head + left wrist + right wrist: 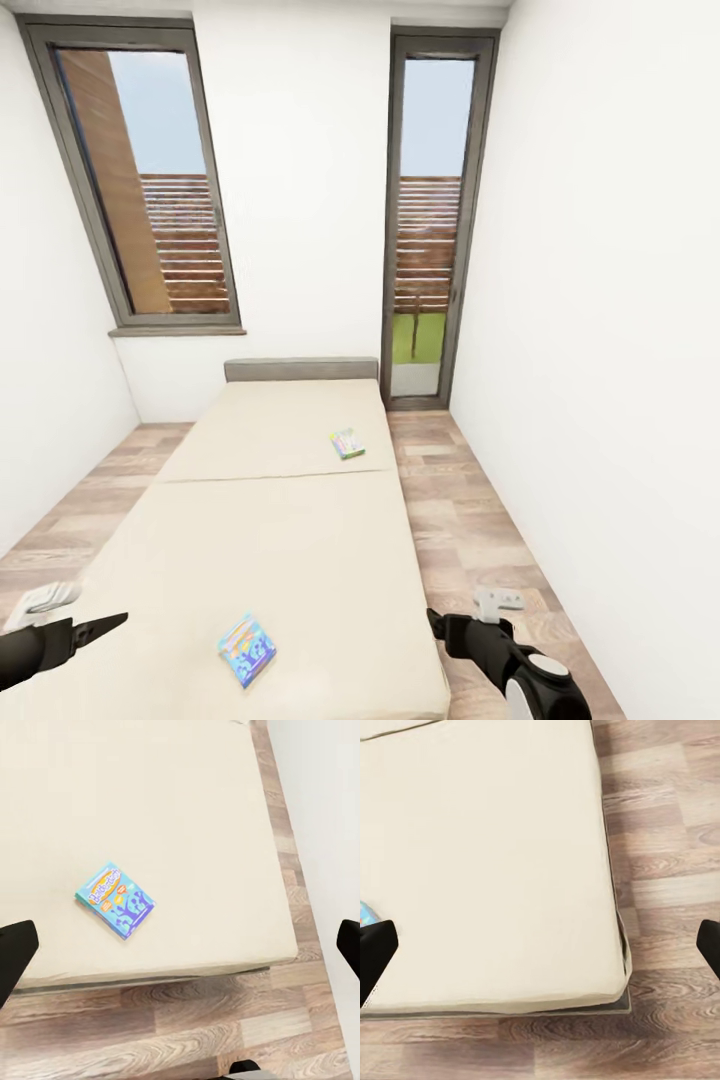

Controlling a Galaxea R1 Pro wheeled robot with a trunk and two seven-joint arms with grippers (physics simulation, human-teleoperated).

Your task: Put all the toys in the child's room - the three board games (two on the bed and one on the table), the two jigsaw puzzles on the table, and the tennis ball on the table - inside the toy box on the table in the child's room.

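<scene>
Blue board game [246, 649] near bed [300, 560] foot edge; floor [470, 530] alongside.

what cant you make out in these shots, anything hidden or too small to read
- Far board game, head view: too small to read its lid.
- Near board game: left wrist view shows lettering, too blurred to read; in the right wrist view the picture's edge and a dark finger cut it to a sliver.
- Right hand, head view: fingertips too small and dark to separate.
- Bed, head view: its near end runs off the bottom edge.
</scene>
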